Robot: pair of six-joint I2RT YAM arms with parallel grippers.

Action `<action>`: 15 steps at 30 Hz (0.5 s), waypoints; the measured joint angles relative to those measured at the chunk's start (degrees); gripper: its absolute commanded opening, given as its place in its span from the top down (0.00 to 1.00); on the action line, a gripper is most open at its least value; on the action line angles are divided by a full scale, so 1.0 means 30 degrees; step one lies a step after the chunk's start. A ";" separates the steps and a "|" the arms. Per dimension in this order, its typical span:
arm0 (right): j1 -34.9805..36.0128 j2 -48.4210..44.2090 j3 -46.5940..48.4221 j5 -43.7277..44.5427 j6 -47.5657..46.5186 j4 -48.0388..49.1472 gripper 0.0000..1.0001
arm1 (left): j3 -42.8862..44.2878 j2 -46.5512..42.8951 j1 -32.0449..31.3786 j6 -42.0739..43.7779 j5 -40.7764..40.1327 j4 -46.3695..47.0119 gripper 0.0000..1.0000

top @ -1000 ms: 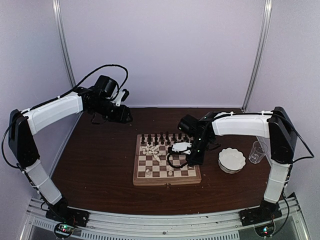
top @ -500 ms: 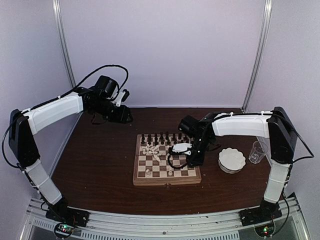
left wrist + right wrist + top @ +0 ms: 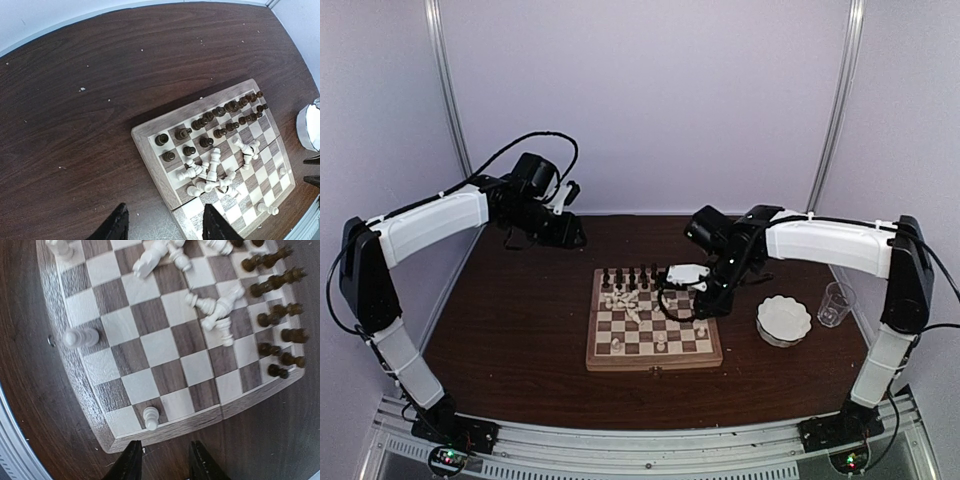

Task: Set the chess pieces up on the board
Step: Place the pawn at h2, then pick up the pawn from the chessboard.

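The board (image 3: 655, 362) lies mid-table. Dark chess pieces (image 3: 630, 275) stand along its far rows. White pieces (image 3: 623, 298) lie heaped just in front of them, and three more whites stand near the front edge. My right gripper (image 3: 682, 305) hovers over the board's right side. In the right wrist view it (image 3: 162, 462) is open and empty, with a white pawn (image 3: 151, 417) upright just ahead by the board's border (image 3: 165, 427). My left gripper (image 3: 565, 235) hangs open and empty over the table's back left. Its fingers (image 3: 115, 227) frame the board's left edge.
A white scalloped bowl (image 3: 783, 320) sits right of the board, with a clear plastic cup (image 3: 835, 303) beyond it. The bowl's rim (image 3: 310, 127) shows at the right edge of the left wrist view. Dark wooden tabletop surrounds the board; grey walls enclose the back.
My right gripper has opened and let go of a white pawn, now standing on the board's right front part. It has lifted and pulled back. The left arm has not moved.
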 measured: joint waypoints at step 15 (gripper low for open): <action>-0.0554 0.2215 0.2375 -0.0291 -0.1246 0.1931 0.77 | 0.0000 0.0058 0.0000 -0.0029 0.0408 0.0000 0.49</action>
